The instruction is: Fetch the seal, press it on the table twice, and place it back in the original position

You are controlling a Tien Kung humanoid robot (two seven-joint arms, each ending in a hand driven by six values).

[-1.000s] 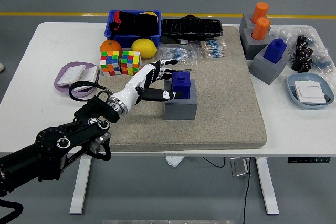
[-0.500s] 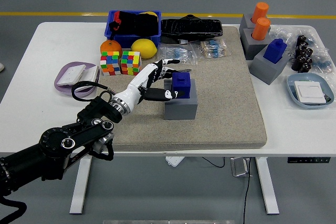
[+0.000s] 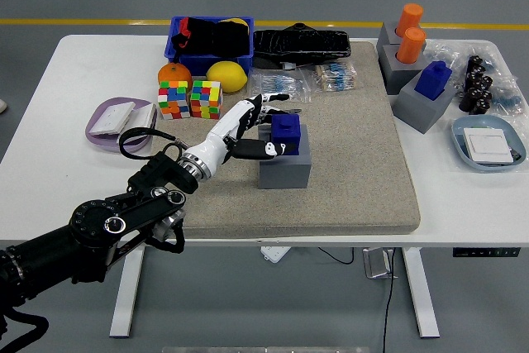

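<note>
Left hand (image 3: pixel 254 126) at the blue seal (image 3: pixel 286 132), seated in its grey base (image 3: pixel 285 168) mid-desk, fingers (image 3: pixel 266 150) apparently closing round but perhaps not yet clamped; the seal looks rigid, light and smooth-sided, best pinched across opposite faces.

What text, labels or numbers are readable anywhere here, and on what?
None readable.
Clear bags at the mat's far edge: blue contents, any print too small to read.
White card in the blue dish: no legible marks.
Blue seal by the left hand, and its grey base: no visible lettering.
Cubes: colour stickers only.
</note>
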